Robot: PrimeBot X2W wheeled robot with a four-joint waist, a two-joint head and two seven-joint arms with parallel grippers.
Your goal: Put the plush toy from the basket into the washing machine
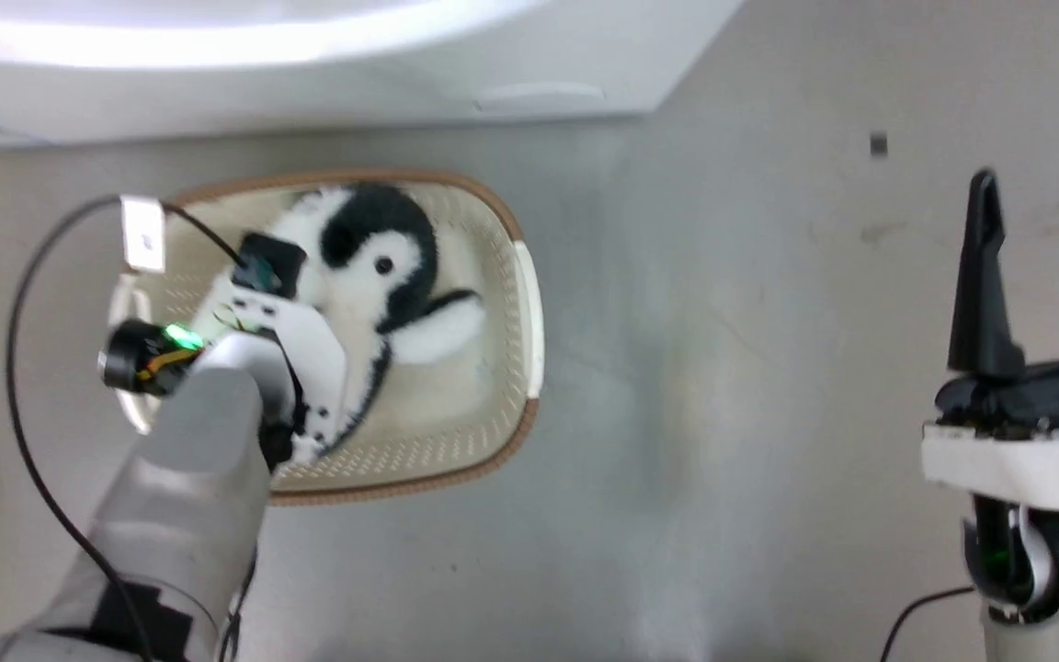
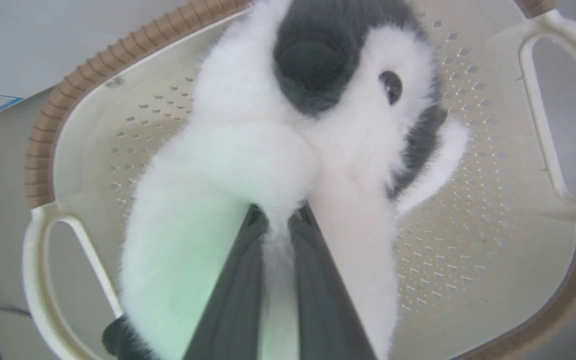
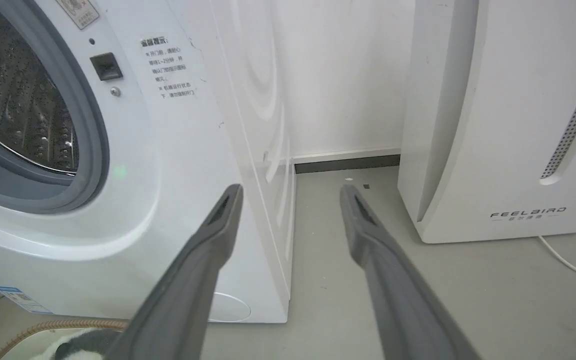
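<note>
Plush toy (image 1: 373,276): one, with one eye (image 1: 383,266) and one flipper (image 1: 438,331) showing in the head view. Basket (image 1: 502,405): one, with two handles (image 2: 543,125). Washing machine (image 3: 168,150): one, with one round door opening, one steel drum (image 3: 13,100) and three labels (image 3: 168,67) on its front. White appliance (image 3: 498,125) beside it: one, bearing one line of brand lettering (image 3: 528,214). Grippers: two, the left gripper (image 2: 280,220) and the right gripper (image 1: 1032,184), each with two dark fingers (image 3: 193,280), four fingers in all. White cable (image 3: 573,265) on the floor by the appliance: one. Green light (image 1: 182,336) on the left wrist: one.
</note>
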